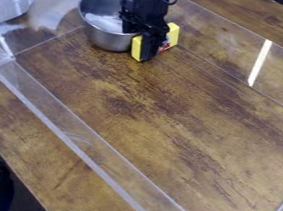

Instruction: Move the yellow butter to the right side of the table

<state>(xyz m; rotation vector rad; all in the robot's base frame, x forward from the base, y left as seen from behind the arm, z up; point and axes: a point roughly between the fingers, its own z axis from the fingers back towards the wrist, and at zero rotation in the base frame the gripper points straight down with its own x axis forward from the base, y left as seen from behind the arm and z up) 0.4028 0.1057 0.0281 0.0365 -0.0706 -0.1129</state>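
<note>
1. I am standing my gripper (144,39) straight down over the yellow butter (151,42), with my fingers closed partway around its top, so I am holding the box by its broad sides.
2. The butter is sitting at the far left of the table (171,112), just beside the steel bowl (100,28); I cannot tell whether box and bowl are touching, or whether the box is resting on the wood.
3. I am judging the box to be light and stiff, a small carton that should not sag or crush under a moderate squeeze.
4. Its printed faces are probably smooth, so I am treating a slip as possible.
5. The open wood toward the right is lying well apart from here.
</note>
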